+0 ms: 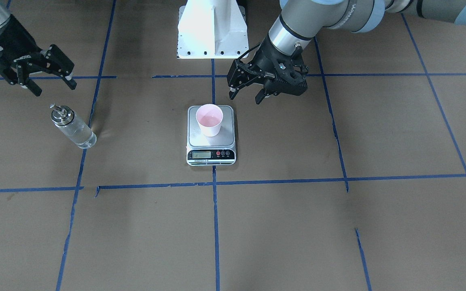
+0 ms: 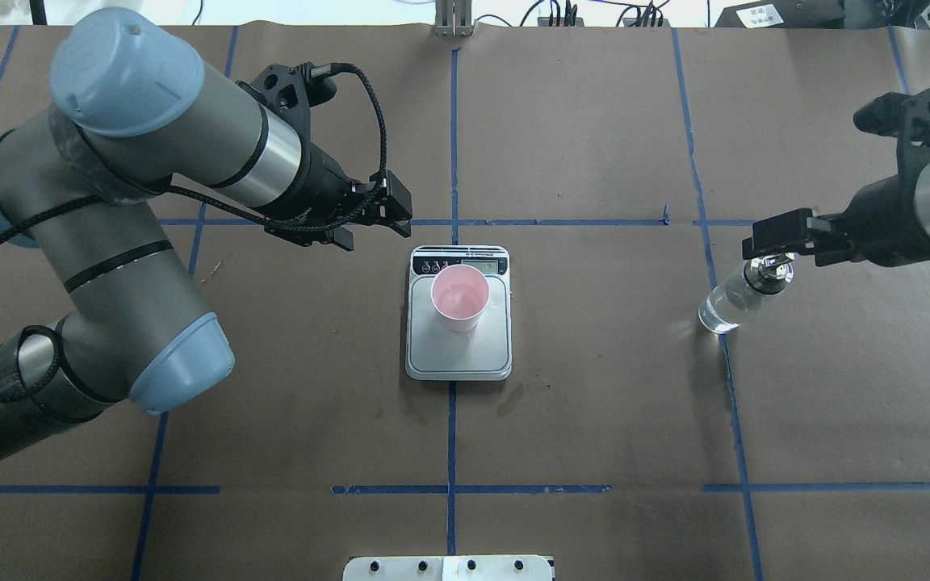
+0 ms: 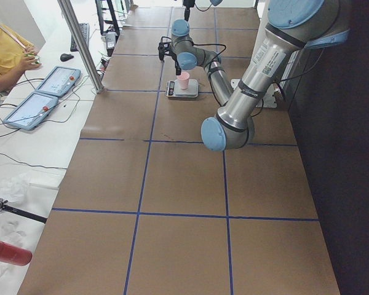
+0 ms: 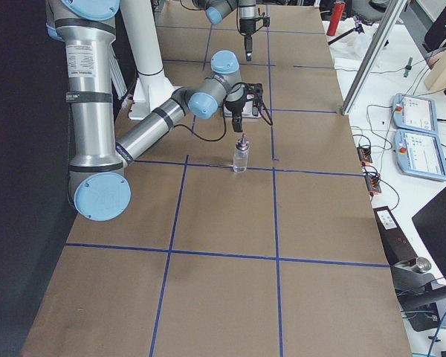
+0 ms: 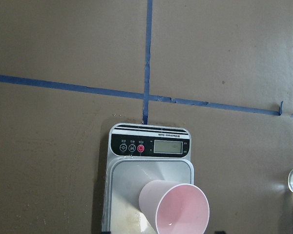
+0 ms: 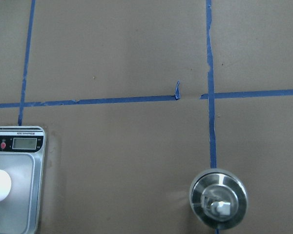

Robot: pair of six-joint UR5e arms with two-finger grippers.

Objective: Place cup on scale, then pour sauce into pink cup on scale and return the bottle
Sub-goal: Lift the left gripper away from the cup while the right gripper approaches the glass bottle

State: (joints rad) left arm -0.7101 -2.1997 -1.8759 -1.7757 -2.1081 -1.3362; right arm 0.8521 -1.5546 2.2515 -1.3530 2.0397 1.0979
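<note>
Left hand (image 1: pixel 245 98) open and empty, jaws apart, hovering clear of everything. Just below it and a little to one side, the scale (image 1: pixel 194 138) flat on the counter (image 1: pixel 297 226), with the cup (image 1: pixel 209 120) upright near the middle of the steel plate. Right hand (image 1: pixel 55 89) open too, holding nothing, raised over the bottle (image 1: pixel 73 128) and not touching it. Bottle upright on a blue tape line (image 1: pixel 80 169), beneath the right hand and well apart from the scale. Spread of both pairs of jaws plain in the front-facing view, with neither wrist view showing any part of its own hand. From the left wrist, a look down on the scale's display, its buttons and the cup's pink inside, plus a sliver of glass at the right edge. From the right wrist, the bottle's metal cap (image 6: pixel 219 197) seen straight from above — an angle no other view offers — with only a corner of the scale and a white blur of cup at the lower left. In the overhead view, tip of the right hand just over the cap. Sauce (image 1: pixel 81 137) barely discernible through the clear glass — level impossible to tell.
</note>
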